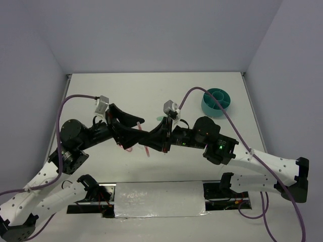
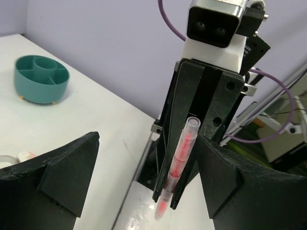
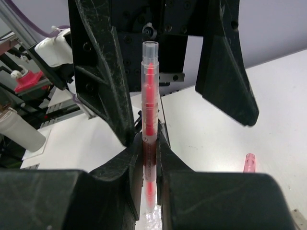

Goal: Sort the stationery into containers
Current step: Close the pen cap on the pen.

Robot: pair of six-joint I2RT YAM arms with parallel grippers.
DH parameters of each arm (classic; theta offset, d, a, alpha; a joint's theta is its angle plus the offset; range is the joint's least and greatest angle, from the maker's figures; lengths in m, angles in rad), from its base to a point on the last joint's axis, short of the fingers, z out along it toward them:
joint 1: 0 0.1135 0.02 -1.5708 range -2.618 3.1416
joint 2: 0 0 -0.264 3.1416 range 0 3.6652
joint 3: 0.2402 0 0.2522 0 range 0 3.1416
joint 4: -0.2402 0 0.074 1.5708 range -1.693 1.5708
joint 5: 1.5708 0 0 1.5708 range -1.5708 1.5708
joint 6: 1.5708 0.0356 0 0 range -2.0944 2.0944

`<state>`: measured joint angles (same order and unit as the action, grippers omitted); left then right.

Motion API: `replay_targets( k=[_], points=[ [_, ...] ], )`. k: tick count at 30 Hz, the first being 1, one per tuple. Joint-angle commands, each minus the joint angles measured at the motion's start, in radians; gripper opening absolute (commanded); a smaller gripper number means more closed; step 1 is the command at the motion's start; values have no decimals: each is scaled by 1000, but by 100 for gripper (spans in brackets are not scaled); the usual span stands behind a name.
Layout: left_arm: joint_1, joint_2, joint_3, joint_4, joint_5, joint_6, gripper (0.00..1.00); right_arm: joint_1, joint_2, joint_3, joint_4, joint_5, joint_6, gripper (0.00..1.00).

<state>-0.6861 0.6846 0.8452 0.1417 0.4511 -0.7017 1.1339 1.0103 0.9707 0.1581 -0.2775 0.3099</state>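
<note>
Right wrist: we see right hand clamped on thin pink pen; left hand, 12 o'clock, spread wide around it.

Pink, teal and black against white

A thin pink pen is shown with a clear barrel and red-pink core, framed by the matte black right gripper. Around the pen are seen a plain white table, a teal organiser cup, purple cables, white arm shells and a green light.
</note>
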Motion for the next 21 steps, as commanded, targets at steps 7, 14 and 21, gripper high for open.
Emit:
replay_targets(
  k=[7, 14, 21],
  points=[
    [-4, 26, 144, -76, -68, 100, 87, -3, 16, 34, 6, 4, 3, 0],
    [-4, 38, 137, -53, -49, 99, 67, -2, 4, 26, 0, 31, 5, 0],
    [-4, 32, 104, -42, -46, 93, 44, -3, -9, 28, -5, 38, 6, 0]
  ],
)
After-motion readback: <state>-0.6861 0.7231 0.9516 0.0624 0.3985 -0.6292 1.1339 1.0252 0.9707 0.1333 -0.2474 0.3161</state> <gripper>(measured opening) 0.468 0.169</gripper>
